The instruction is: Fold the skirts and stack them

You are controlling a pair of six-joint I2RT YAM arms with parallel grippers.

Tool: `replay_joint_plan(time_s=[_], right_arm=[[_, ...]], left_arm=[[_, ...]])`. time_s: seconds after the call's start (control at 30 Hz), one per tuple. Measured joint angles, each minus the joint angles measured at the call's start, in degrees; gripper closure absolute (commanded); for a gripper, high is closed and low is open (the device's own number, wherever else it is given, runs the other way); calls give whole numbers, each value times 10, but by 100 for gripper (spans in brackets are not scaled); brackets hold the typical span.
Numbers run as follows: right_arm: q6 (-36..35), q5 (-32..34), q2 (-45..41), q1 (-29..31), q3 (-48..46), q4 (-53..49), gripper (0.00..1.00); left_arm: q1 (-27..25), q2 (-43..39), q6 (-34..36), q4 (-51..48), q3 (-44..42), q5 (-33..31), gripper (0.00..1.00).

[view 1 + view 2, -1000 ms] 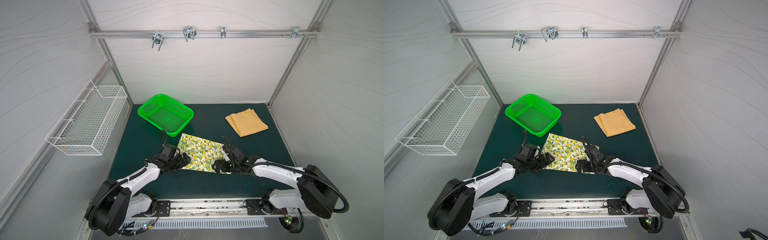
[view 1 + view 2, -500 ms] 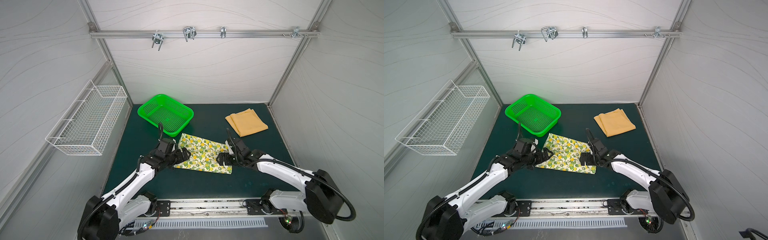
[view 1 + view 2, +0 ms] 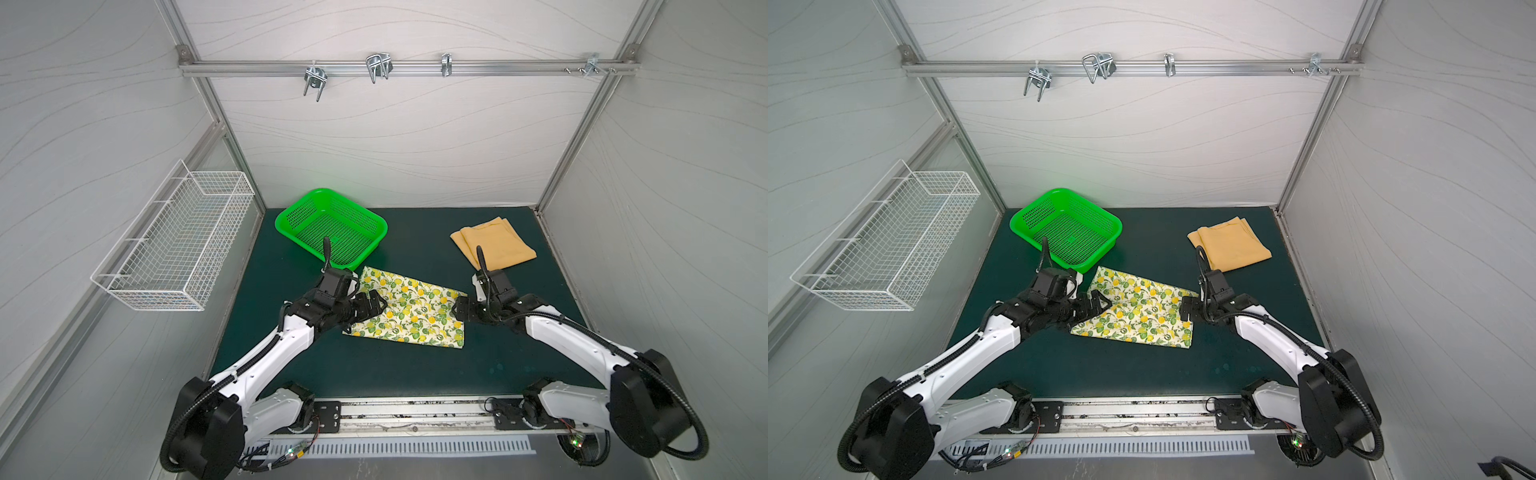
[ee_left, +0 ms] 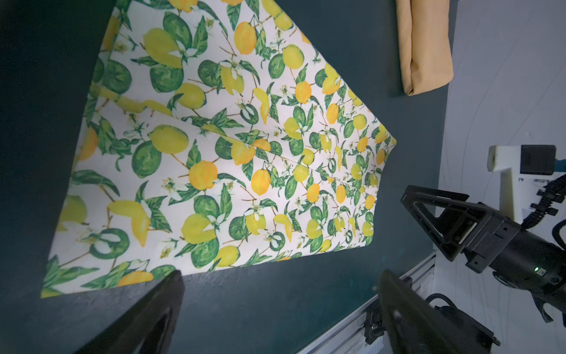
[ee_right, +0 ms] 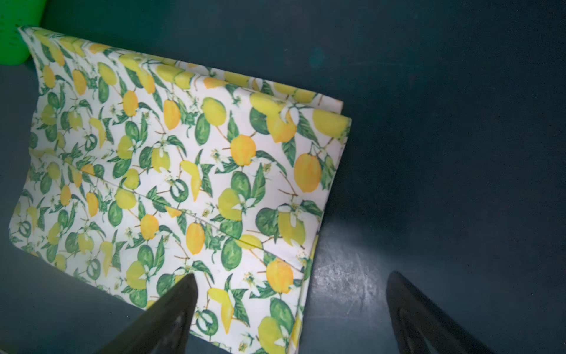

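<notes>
Dark green mat floors a white-walled enclosure. Both top views show it bare along the whole 6 o'clock strip and between the two garments. At the centre lies the lemon-print skirt, folded flat, its 11 o'clock corner just beside the green basket. The orange skirt lies folded at 1 o'clock, well apart from the printed one. The left gripper sits over the printed cloth's 9 o'clock edge, jaws spread wide, nothing between them. The right gripper sits at its 3 o'clock edge, jaws likewise spread. A wire basket hangs on the left wall and a metal rail crosses the back wall, both well clear of the arms.

Left wrist view: the left gripper stands wide, one of its fingertips at the cloth's near edge, the other over mat. Contact cannot be told. A straight seam crosses the lemon-print skirt. Just beyond its far edge the right gripper stands open, and the orange skirt lies further off.

Right wrist view: the right gripper is wide, one finger over the printed cloth near a corner, the other over bare mat, with the layered side edge between them. The green basket meets the skirt's far corner, but whether they touch cannot be told.
</notes>
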Motion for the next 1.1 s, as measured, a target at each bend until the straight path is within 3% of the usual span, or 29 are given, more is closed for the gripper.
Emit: replay_joint_plan(time_s=[0.23, 0.83, 1.1], right_arm=[[-6, -26, 88, -5, 0, 28, 17], [31, -49, 141, 11, 16, 108, 33], [52, -56, 163, 12, 15, 152, 52]], left_arm=[[0, 49, -2, 41, 0, 16, 1], [0, 151, -11, 116, 7, 35, 1], [0, 188, -14, 151, 5, 39, 1]])
